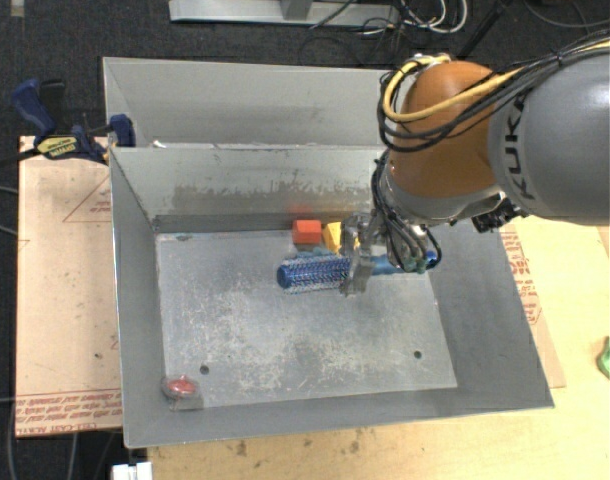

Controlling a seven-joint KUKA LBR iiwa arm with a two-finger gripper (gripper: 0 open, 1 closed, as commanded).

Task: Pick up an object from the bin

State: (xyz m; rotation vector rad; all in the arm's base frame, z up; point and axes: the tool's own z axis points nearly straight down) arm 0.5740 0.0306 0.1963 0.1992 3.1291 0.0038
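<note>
My gripper (pixel 359 264) hangs low near the back middle of the bin, under the orange wrist cover. A blue bristly brush (pixel 312 274) lies on the floor just left of the fingertips, its handle end running under them. Whether the fingers touch it I cannot tell. Behind the brush, against the back wall, sit an orange block (pixel 307 232) and a yellow block (pixel 332 235) side by side.
A small clear piece with a red centre (pixel 181 389) lies in the front left corner, far from the gripper. The arm reaches in from the right over the bin's right wall.
</note>
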